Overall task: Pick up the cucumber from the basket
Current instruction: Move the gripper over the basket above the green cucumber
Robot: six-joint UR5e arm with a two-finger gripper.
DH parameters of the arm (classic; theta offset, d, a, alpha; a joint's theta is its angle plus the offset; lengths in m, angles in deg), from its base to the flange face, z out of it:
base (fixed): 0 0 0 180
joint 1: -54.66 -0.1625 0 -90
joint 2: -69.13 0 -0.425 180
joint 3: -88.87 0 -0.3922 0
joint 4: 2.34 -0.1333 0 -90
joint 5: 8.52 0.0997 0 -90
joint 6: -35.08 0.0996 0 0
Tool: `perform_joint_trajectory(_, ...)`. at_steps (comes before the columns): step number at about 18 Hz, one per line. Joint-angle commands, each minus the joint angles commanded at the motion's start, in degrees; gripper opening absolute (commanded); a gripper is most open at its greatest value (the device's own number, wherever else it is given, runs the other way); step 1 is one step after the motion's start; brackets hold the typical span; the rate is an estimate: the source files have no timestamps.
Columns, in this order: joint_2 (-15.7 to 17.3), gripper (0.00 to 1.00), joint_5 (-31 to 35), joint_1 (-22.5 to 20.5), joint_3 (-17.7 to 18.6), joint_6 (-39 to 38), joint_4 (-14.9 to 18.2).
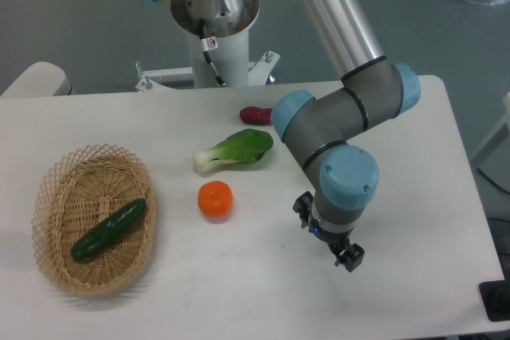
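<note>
Lying in the basket (56,189), the cucumber (109,229) sits well apart from the gripper (339,251), which is open and empty.

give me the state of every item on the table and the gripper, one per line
cucumber: lying diagonally inside the basket, not gripped
basket: upright on the table, holding only the cucumber
bok choy: lying on its side on the table
orange fruit: resting on the table
dark red item: on the table, partly hidden by the arm
gripper: over bare table, holding nothing; open
</note>
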Motion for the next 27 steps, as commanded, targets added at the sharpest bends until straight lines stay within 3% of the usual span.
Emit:
perform_joint_trajectory(7, 0.17, 1.00, 0.18, 1.31, 0.26, -0.96, 0.18)
perform_joint_trajectory(10, 1.23, 1.00, -0.09, 2.55, 0.79, -5.17, 0.87)
perform_joint_trajectory(19, 11.33, 1.00, -2.90, 8.78, 14.05, -12.55, 0.88)
perform_joint_trajectory(23, 13.53, 1.00, -6.14, 13.17, 16.43, -18.62, 0.79)
perform_joint_trajectory(27, 13.71, 1.00, -7.56, 17.48, 16.96, -25.38, 0.79)
